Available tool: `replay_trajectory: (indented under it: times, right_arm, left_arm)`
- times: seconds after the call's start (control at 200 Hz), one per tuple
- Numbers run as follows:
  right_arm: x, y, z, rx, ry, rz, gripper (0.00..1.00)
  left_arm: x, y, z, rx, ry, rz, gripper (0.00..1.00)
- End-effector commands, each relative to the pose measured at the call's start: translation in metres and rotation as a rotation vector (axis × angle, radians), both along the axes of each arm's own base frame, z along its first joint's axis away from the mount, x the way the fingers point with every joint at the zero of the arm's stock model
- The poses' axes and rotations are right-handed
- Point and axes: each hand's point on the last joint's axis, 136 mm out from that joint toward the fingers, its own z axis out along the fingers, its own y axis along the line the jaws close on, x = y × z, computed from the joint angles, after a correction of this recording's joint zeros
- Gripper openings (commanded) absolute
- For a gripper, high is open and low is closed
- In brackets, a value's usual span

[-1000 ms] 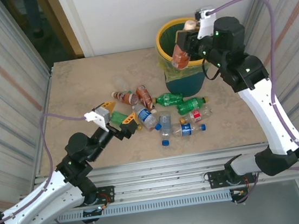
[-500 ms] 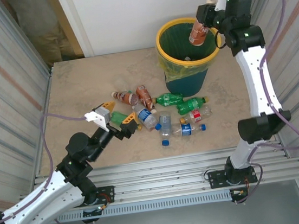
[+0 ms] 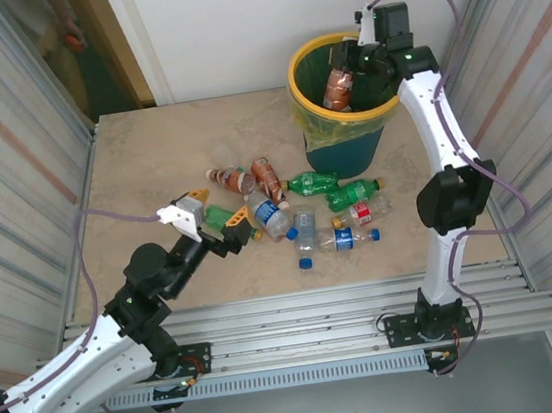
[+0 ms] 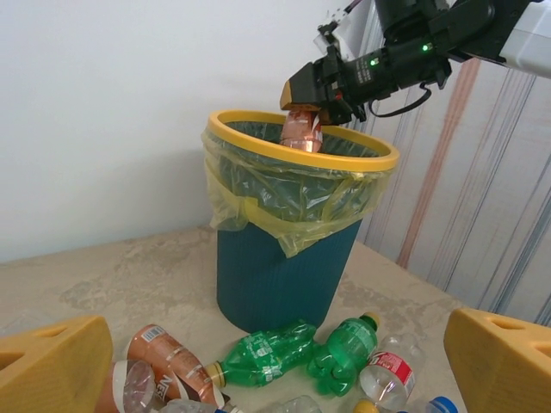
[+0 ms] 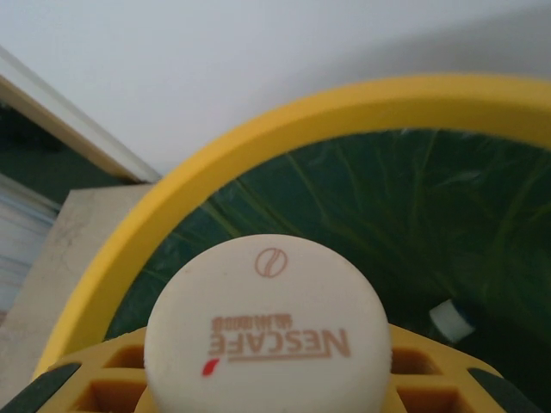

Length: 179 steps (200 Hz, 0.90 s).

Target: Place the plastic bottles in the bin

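**Desk:** Where is your right arm?

**Operator:** I have the right gripper [image 3: 342, 69] up over the bin [image 3: 298, 91]. Its jaws are drawn in narrow, clamped on a brown-orange bottle [image 3: 338, 89]. The bottle hangs over the opening at about rim height, with the green-yellow liner [image 4: 258, 185] below it. Through the right wrist camera I look straight down on its white cap [image 5: 267, 335], printed Nescafe, seated between my yellow fingers [image 5: 422, 379].

**Desk:** And the left?

**Operator:** The left gripper [image 3: 223, 216] sits high over the table [image 3: 150, 162] at the left edge of the pile. Its jaws are spread wide and I see nothing gripped between them.

**Desk:** What's lying on the table?

**Operator:** The other plastic bottles [image 3: 304, 225] lie in a loose cluster in front of the bin. I see two brown-orange ones [image 3: 267, 177] on the far left side. Two green bottles [image 3: 311, 182] lie near the bin's base. Clear ones with blue labels [image 3: 269, 215] lie nearer to me, and one with a red label [image 3: 362, 213] is on the right. Down in the liner I see a small white piece [image 5: 448, 320], and I cannot tell what it is.
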Motion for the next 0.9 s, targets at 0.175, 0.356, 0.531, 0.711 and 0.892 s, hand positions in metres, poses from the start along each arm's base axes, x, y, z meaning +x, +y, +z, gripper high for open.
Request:
replay_trajectory:
  times: [0.175,0.356,0.531,0.711,0.892]
  right_arm:
    - [0.001,0.029,-0.023,0.000,0.059,0.080,0.47]
    - [0.001,0.029,-0.019,-0.008,0.077,0.084,0.62]
    - [-0.008,0.027,0.007,-0.014,0.027,0.088,0.68]
    - [-0.024,0.018,0.033,-0.036,-0.009,0.063,0.78]
    - [-0.042,0.004,0.050,-0.098,-0.028,0.014,0.94]
  left_arm:
    - [0.009,0.011,0.004,0.011,0.008,0.081,0.99]
    - [0.014,0.014,-0.002,0.016,0.043,0.108,0.99]
    - [0.019,0.016,-0.005,0.010,0.072,0.124,0.99]
    - [0.026,0.025,-0.014,0.001,0.131,0.170,0.99]
    - [0.042,0.050,-0.036,-0.030,0.268,0.306,0.99]
